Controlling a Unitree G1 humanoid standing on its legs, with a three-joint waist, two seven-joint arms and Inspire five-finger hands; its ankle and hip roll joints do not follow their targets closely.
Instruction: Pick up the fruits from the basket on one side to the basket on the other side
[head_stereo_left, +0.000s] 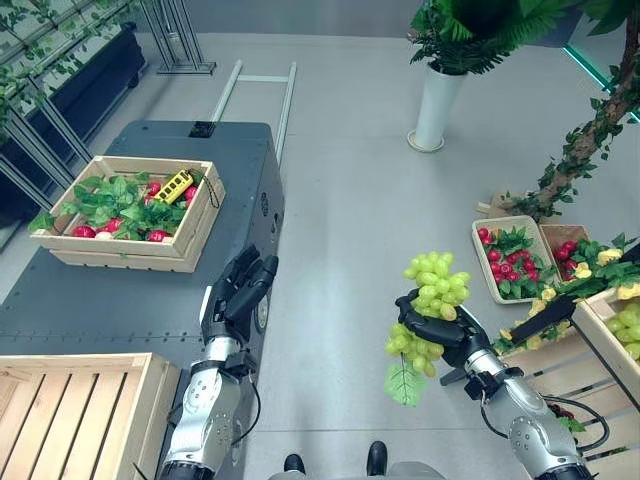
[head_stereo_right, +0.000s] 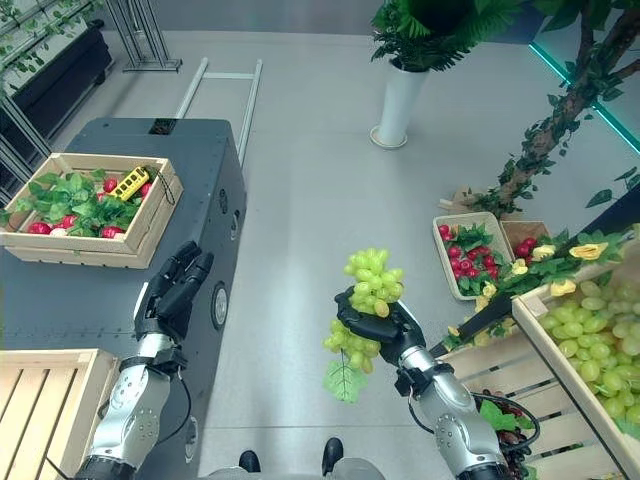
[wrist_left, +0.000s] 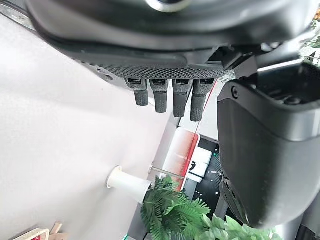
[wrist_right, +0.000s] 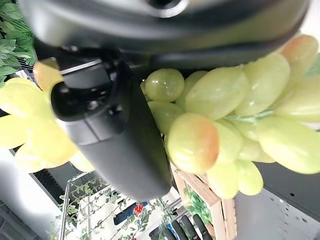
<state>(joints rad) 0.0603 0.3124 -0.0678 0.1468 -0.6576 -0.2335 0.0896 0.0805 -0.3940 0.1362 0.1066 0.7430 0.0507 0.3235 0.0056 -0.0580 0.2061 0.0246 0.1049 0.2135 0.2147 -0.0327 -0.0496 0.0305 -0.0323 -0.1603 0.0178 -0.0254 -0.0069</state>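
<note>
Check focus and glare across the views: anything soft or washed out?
Right wrist view: grapes very close, soft-edged, held in the right hand; background blurred. Left wrist view: left hand looms large, floor pale and washed out. Both eye views: even light, faint shadows, grapes and crate clear.

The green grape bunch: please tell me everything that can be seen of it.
The green grape bunch is a cluster of round, glossy, pale green grapes, some with an orange blush, and looks artificial. One green leaf hangs from its lower end. The right robot hand holds it in the air above the grey floor, fingers and thumb curled around its middle, so one clump stands above the hand and another droops below. It touches nothing else. It is left of the wooden crate holding more green grapes.
</note>
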